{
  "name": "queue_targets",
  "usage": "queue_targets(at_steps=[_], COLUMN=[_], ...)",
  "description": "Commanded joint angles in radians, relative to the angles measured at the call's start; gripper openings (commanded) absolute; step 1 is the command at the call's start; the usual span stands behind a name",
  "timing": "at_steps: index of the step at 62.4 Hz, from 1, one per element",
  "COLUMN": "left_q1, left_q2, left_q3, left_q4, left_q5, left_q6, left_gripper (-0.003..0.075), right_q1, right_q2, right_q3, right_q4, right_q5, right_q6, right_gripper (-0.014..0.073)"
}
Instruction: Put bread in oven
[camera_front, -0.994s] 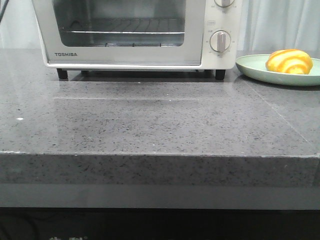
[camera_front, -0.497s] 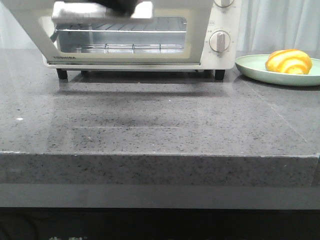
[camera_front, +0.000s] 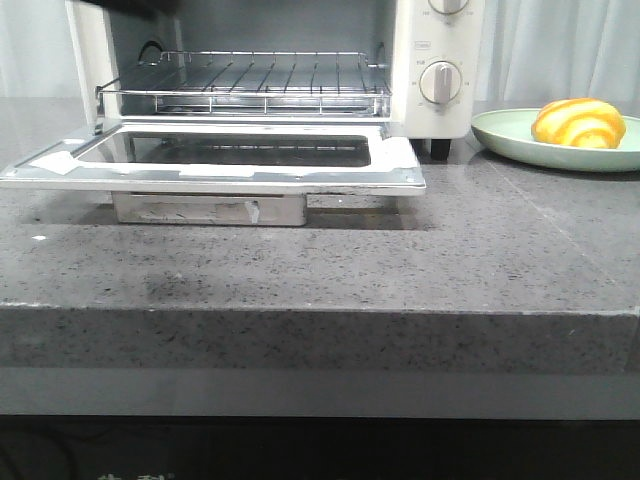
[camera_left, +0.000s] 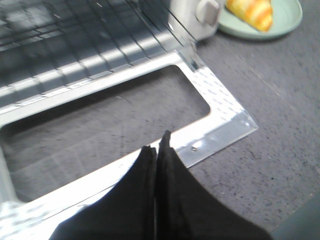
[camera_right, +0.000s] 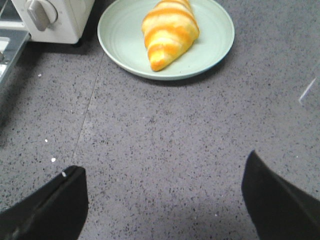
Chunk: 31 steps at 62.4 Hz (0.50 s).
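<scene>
The bread (camera_front: 579, 122) lies on a pale green plate (camera_front: 510, 135) at the right of the oven (camera_front: 430, 60); it also shows in the right wrist view (camera_right: 169, 31) and the left wrist view (camera_left: 251, 12). The oven door (camera_front: 215, 163) lies open and flat, the wire rack (camera_front: 245, 85) exposed. My left gripper (camera_left: 158, 142) is shut and empty, its tips above the door's front frame (camera_left: 215, 135). My right gripper (camera_right: 162, 172) is open and empty above the bare counter, short of the plate (camera_right: 120, 35). Only the left gripper's fingers just show at the top edge of the front view.
The grey speckled counter (camera_front: 400, 260) ends in a front edge near me. A pale curtain (camera_front: 560, 45) hangs behind. The oven's round knob (camera_front: 440, 82) faces forward beside the plate. A dark piece of the left arm (camera_front: 140, 6) shows at the top left.
The oven door has swung from shut, through half open, down to flat on the counter. The left arm, at the door's top edge half a second ago, is now mostly out of the front view.
</scene>
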<state>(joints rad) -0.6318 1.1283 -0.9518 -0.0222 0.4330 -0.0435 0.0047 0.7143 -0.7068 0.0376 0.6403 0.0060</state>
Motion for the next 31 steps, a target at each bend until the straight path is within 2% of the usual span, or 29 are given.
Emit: queue_targets(at_steps=[1, 15, 31], left_q1=[0.051, 0.165, 0.183], left_q2=[-0.093, -0.272, -0.44], left_q3=[0.0, 0.124, 0.211], left_q4=[-0.004, -0.004, -0.004], left_q5=[-0.03, 0.03, 0.074], left_q6=[-0.006, -0.007, -0.007], left_gripper=[-0.0018, -0.0018, -0.0018], right_q1=[-0.006, -0.006, -0.006], right_q2=[0.023, 0.109, 0.311], right_q3=[-0.037, -0.096, -0.259], right_q4=[-0.002, -0.002, 0.028], right_q5=[-0.05, -0.03, 0.029], right_q6=[0.01, 0.037, 0.037], right_gripper=[0.0634, 0.0634, 0.0634])
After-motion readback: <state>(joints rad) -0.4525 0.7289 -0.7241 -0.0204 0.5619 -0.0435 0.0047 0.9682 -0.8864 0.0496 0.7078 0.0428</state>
